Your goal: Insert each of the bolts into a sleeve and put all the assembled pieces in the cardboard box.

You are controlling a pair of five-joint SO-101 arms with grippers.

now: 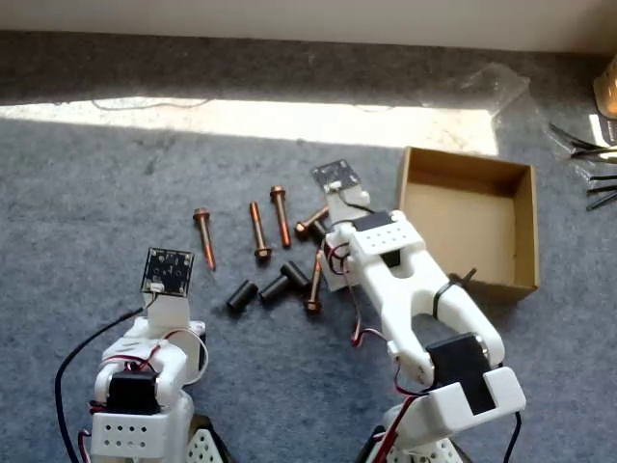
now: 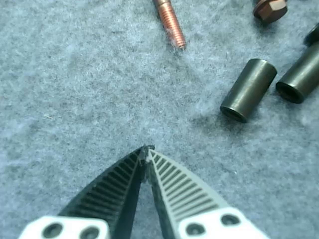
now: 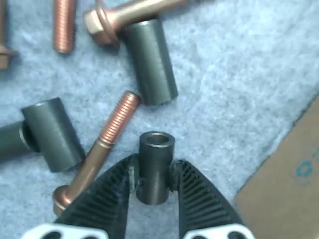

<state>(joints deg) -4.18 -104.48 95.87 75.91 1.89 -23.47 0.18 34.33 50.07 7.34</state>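
L arm (image 1: pixel 145 386) tucked back, jaws closed; R arm (image 1: pixel 415 289) stretched fwd, jaws gripping sleeve (image 3: pixel 155 167)

Grey carpet (image 1: pixel 87 222) with a sunlit strip (image 1: pixel 251 121), crumpled clear plastic (image 1: pixel 487 87) beside it, thin black strips (image 1: pixel 590 164) at one edge

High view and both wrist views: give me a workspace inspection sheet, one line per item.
Surface: grey carpet, with a sunlit band across the far side.
Job's things: five copper bolts and several black sleeves lie loose, none assembled; cardboard box empty.
Clutter: clear plastic bag; black ties at the edge.
Grippers: left pincer shut and empty, over bare carpet; right pincer shut on one sleeve.
Cables: black cable loops beside the left arm; red wires hang along the right arm.
Surroundings: pale wall along the far edge.
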